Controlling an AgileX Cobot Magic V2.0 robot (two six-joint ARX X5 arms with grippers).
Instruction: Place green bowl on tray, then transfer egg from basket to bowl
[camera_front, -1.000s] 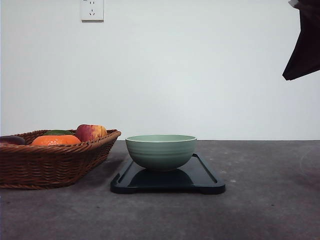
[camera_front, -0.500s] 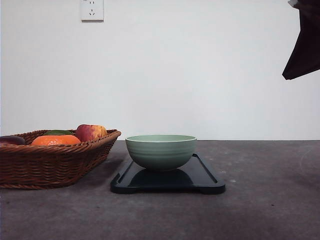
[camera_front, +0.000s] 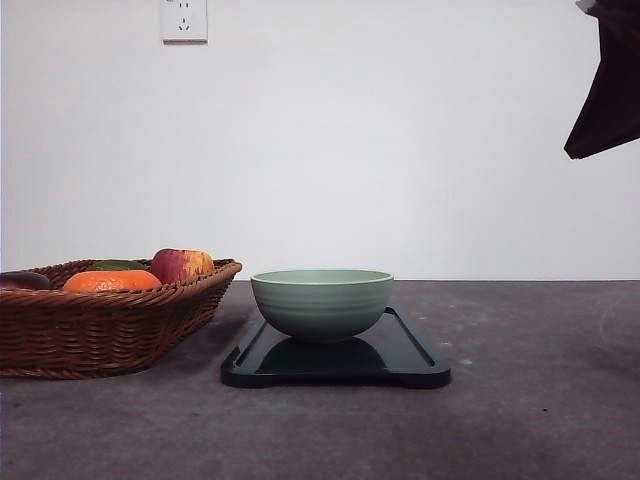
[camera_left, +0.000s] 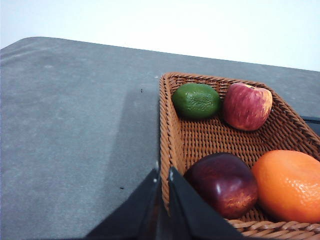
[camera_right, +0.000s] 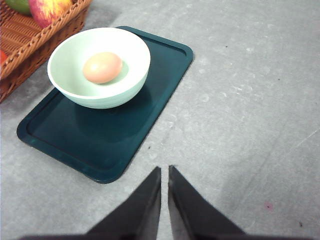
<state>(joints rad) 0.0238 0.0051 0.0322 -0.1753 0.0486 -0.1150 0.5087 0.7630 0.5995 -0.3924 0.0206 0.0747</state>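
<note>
The green bowl (camera_front: 321, 302) (camera_right: 100, 65) stands on the dark tray (camera_front: 408, 350) (camera_right: 90, 140) at the table's middle. Inside it lies the egg (camera_right: 102, 67), pale brown and oval. To the left of the tray stands the wicker basket (camera_front: 95, 330) (camera_left: 200, 142). My left gripper (camera_left: 163, 172) is shut with nothing in it, its tips over the basket's rim. My right gripper (camera_right: 164, 170) is shut and empty above bare table beside the tray.
The basket holds a red apple (camera_front: 181, 264) (camera_left: 247, 105), an orange tangerine (camera_front: 111, 280) (camera_left: 289, 185), a green fruit (camera_left: 196, 100) and a dark purple fruit (camera_left: 224, 183). A dark part of the right arm (camera_front: 608, 85) hangs at the upper right. A wall socket (camera_front: 184, 19) is on the back wall.
</note>
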